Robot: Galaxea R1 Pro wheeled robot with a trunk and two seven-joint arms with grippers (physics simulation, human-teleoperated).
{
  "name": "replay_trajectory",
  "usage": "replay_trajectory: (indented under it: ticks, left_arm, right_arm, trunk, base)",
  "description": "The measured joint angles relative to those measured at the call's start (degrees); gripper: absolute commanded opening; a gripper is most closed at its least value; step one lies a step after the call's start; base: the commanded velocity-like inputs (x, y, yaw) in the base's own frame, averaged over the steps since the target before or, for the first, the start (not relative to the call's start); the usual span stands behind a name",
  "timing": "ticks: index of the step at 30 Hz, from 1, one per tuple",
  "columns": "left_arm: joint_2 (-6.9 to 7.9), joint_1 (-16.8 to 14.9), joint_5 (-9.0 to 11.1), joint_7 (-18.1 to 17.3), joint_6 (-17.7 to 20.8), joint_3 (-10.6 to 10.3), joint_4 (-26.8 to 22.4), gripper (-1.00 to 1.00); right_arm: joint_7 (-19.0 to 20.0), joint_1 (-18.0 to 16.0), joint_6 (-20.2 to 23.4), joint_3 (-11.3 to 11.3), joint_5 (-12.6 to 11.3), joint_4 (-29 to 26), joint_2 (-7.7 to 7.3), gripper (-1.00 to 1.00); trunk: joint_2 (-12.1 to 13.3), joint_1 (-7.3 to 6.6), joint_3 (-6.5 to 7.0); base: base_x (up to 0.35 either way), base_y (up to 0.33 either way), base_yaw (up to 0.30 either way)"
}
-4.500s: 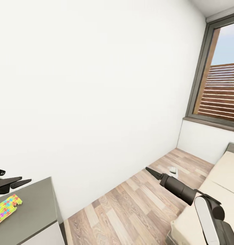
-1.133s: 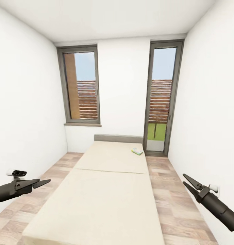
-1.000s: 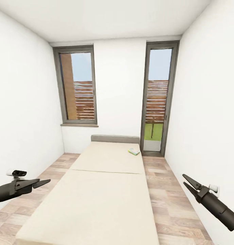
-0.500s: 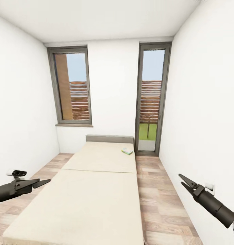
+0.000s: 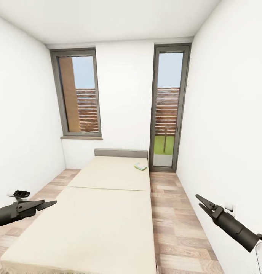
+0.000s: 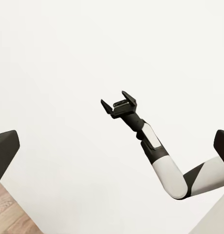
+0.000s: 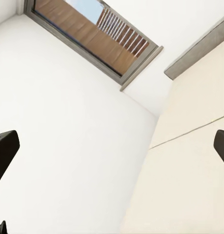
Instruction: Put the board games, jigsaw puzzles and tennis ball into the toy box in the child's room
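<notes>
I start at the bottom of the head view. The left gripper [image 5: 41, 205] sits at the lower left of the frame, fingers parted and empty, pointing toward the frame's centre. The right gripper [image 5: 202, 201] sits at the lower right, fingers also parted and empty, pointing up and to the left. In the left wrist view I see the right gripper [image 6: 119, 103] against the white wall with a clear gap between its fingers — nothing held.

Between the two arms, the bed [image 5: 89, 224] runs from the bottom edge up toward the middle of the frame, its long axis pointing away from me toward the grey headboard [image 5: 121, 153].

The one task item I can see is a small pale green-white board game [image 5: 140, 166]. It lies flat near the far end of the mattress, just below the headboard, on the bed's right edge — right of centre in the frame. Its long axis appears to run slantwise, though it is too small to be sure.

From both grippers it lies well ahead. I judge the right arm nearer, since the box sits on that side, beside the strip of wood floor [image 5: 176, 213]. The base must advance along that strip before any reach.
</notes>
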Motion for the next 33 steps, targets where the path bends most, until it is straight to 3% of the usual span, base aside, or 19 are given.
replay_trajectory:
  ticks: [21,33]
  left_arm:
    - [0.00,0.0,0.0,0.0,0.0,-0.1,0.0,1.00]
    - [0.00,0.0,0.0,0.0,0.0,0.0,0.2,1.00]
  right_arm:
    - [-1.2,-0.1,-0.2,1.9,0.0,0.0,0.08,1.00]
    - [-1.1,-0.1,-2.1,4.5,0.2,-0.4,0.14,1.00]
  trunk:
    - [0.0,-0.01,-1.97]
    - [0.0,0.00,-2.41]
  base:
    - [0.052,-0.007,0.000]
    - [0.036,-0.173,0.028]
